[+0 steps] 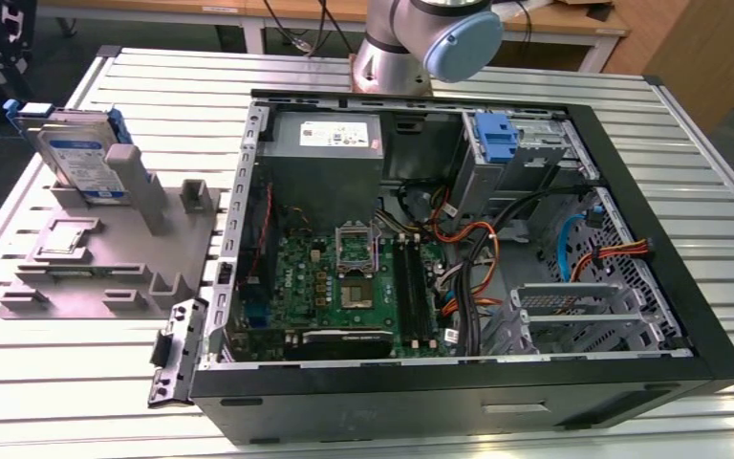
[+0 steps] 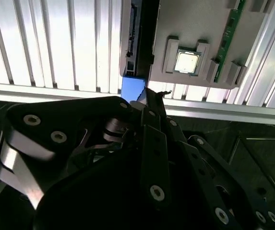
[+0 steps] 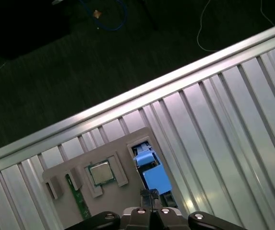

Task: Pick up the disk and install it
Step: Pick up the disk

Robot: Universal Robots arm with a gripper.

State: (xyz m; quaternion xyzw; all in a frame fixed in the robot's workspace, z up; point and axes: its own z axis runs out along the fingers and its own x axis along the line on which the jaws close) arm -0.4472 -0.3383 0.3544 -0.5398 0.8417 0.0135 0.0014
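Disk (image 1: 80, 158) stands upright in a slot of the grey fixture (image 1: 112, 258) on the table (image 1: 61, 363), at the exterior view's left, beside the open case (image 1: 469, 382). In both wrist views the end effector (image 2: 149, 96) (image 3: 149, 193) hangs above the disk's blue carrier edge (image 3: 152, 175). Its tips are drawn together and hold nothing. Whether they touch the disk is unclear.

Disk (image 1: 80, 158) stood upright in the holder (image 1: 99, 260), open above; cables (image 1: 476, 256) crossed the case (image 1: 469, 387) interior beside the cage (image 1: 584, 311).
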